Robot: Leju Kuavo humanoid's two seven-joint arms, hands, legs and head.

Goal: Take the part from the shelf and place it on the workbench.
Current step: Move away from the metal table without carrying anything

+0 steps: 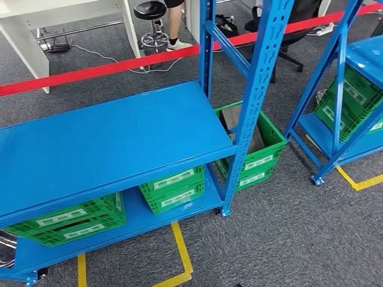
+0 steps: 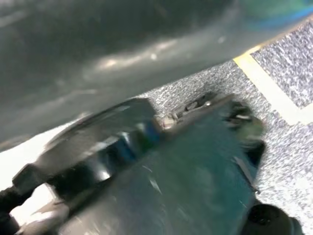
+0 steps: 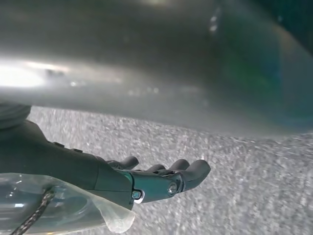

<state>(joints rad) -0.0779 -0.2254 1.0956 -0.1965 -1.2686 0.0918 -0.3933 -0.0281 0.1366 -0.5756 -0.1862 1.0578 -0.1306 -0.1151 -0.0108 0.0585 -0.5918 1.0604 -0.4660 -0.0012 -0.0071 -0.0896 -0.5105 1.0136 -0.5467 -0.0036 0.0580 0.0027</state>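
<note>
Blue metal shelf, bare upper board, on grey carpet.

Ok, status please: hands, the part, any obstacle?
Right hand open over carpet. Left hand blurred, state unclear. Green crates on blue shelf's bottom level.

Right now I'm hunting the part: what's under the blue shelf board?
Under the blue shelf board, two stacks of green crates stand on the bottom board. The board hides their insides.

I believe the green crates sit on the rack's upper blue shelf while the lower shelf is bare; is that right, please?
Not quite. In the head view the green crates sit on the lower shelf, and it is the upper blue shelf that is bare.
</note>
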